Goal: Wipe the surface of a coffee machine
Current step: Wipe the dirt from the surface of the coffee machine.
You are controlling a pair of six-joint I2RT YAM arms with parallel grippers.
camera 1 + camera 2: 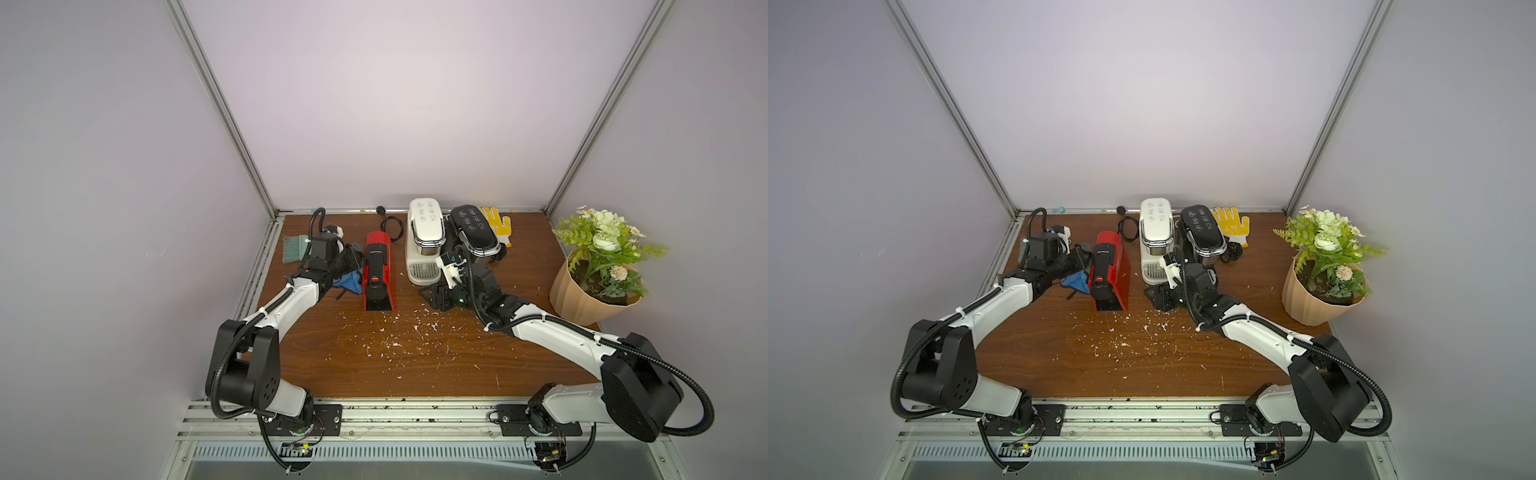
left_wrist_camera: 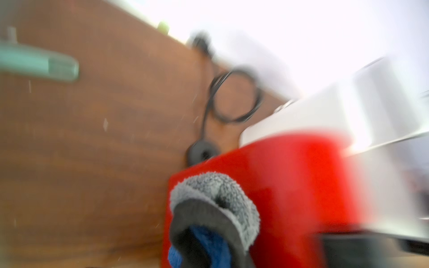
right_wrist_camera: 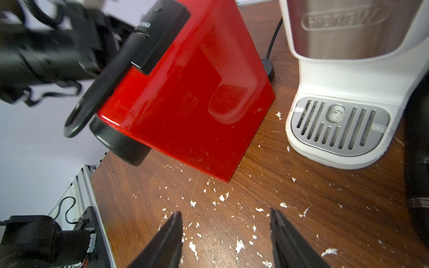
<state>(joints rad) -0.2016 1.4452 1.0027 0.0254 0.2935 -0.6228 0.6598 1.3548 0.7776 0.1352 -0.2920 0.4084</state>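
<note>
The red coffee machine (image 1: 378,274) is seen standing on the wooden table (image 1: 332,374), left of centre and toward the far side. The left gripper (image 1: 352,259) is tucked in at its left flank, clamped tight on a blue-and-grey cloth (image 2: 216,208), and the cloth is laid against the red side panel. The left wrist view is badly smeared, so finer contact cannot be told.

The right gripper (image 3: 226,232) is held low over the table, on the near side of the white coffee machine (image 1: 423,245) and right of the red one. Its jaws are parted with nothing between them, and only white crumbs (image 3: 192,204) are seen scattered beneath.

A black coffee machine (image 1: 473,232) is set just right of the white one, and whether they touch cannot be told. A yellow glove (image 1: 496,224) is laid beyond it. A teal brush (image 1: 293,249) is spotted at the far left, a black cord (image 1: 392,228) is coiled behind the red machine, and a potted plant (image 1: 577,299) is placed at the right edge.
</note>
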